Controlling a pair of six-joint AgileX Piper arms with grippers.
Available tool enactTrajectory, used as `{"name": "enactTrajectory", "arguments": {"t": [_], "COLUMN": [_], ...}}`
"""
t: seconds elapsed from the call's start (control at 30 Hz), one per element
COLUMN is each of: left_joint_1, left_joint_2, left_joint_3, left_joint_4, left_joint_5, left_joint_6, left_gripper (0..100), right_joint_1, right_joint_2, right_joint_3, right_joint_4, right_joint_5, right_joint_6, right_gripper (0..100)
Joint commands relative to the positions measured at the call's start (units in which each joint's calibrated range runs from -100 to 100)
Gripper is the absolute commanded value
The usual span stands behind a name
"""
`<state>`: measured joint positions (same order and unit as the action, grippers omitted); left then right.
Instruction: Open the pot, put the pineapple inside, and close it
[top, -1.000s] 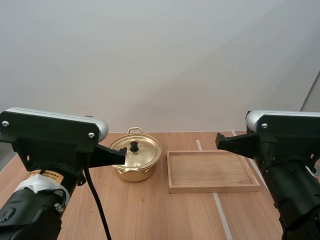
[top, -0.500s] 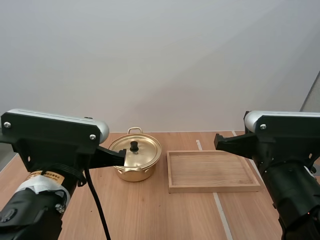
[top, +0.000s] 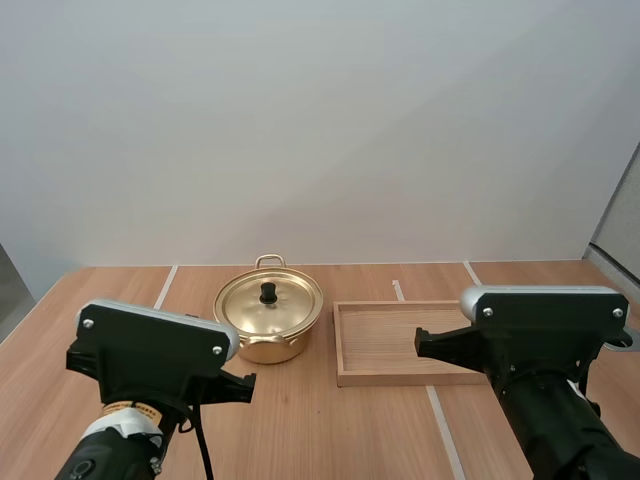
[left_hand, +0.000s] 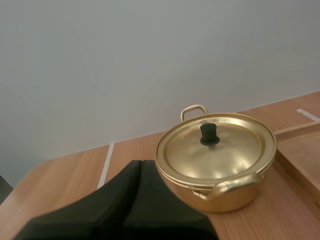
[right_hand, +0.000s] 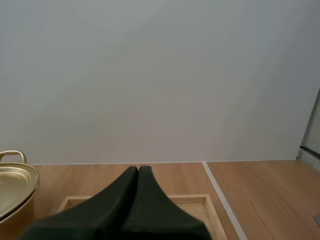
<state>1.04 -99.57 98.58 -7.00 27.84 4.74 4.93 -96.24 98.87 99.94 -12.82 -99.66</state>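
Observation:
A gold pot (top: 268, 322) stands on the wooden table, left of centre, with its lid (top: 270, 300) on and a black knob (top: 268, 293) on top. My left gripper (top: 247, 381) hangs low in front of the pot, apart from it. In the left wrist view its fingers (left_hand: 140, 165) lie together as one dark wedge, shut on nothing, just short of the pot (left_hand: 216, 162). My right gripper (top: 421, 344) is over the near edge of the wooden tray (top: 375, 342). Its fingers (right_hand: 138, 170) are also together and hold nothing.
The wooden tray (right_hand: 202, 206) lies right of the pot (right_hand: 14, 184) and has nothing in it. White lines run across the tabletop (top: 330, 430). A plain grey wall stands behind the table.
Both arms have dropped. The left gripper, earlier level with the pot's rim, now sits lower and in front of the pot. Pot and tray are unmoved.

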Motion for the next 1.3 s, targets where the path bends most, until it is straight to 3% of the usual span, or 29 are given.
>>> {"name": "enactTrajectory", "arguments": {"t": [0.0, 0.67, 0.77, 0.87, 1.07, 1.17, 1.27], "left_joint_1": [0.18, 0.18, 0.18, 0.18, 0.18, 0.18, 0.18], "left_joint_2": [-0.43, -0.43, -0.43, -0.43, -0.43, -0.43, -0.43], "left_joint_3": [1.42, 1.42, 1.42, 1.42, 1.42, 1.42, 1.42], "left_joint_4": [0.46, 1.01, 1.01, 1.01, 1.01, 1.01, 1.01], "left_joint_5": [0.67, 1.53, 1.53, 1.53, 1.53, 1.53, 1.53], "left_joint_6": [-0.56, -0.56, -0.56, -0.56, -0.56, -0.56, -0.56], "left_gripper": [0, 0, 0, 0, 0, 0, 0], "right_joint_1": [-0.28, -0.28, -0.28, -0.28, -0.28, -0.28, -0.28], "right_joint_2": [-0.30, -0.30, -0.30, -0.30, -0.30, -0.30, -0.30], "right_joint_3": [1.13, 1.13, 1.13, 1.13, 1.13, 1.13, 1.13], "right_joint_4": [0.06, 0.06, 0.06, 0.04, -24.70, -39.66, -47.62], "right_joint_5": [0.38, 0.38, -8.53, -10.34, -9.13, -2.77, 7.79], "right_joint_6": [-0.34, -0.34, -0.34, -0.34, -0.34, -0.34, -0.34], "right_gripper": [0, 0, 0, 0, 0, 0, 0]}}
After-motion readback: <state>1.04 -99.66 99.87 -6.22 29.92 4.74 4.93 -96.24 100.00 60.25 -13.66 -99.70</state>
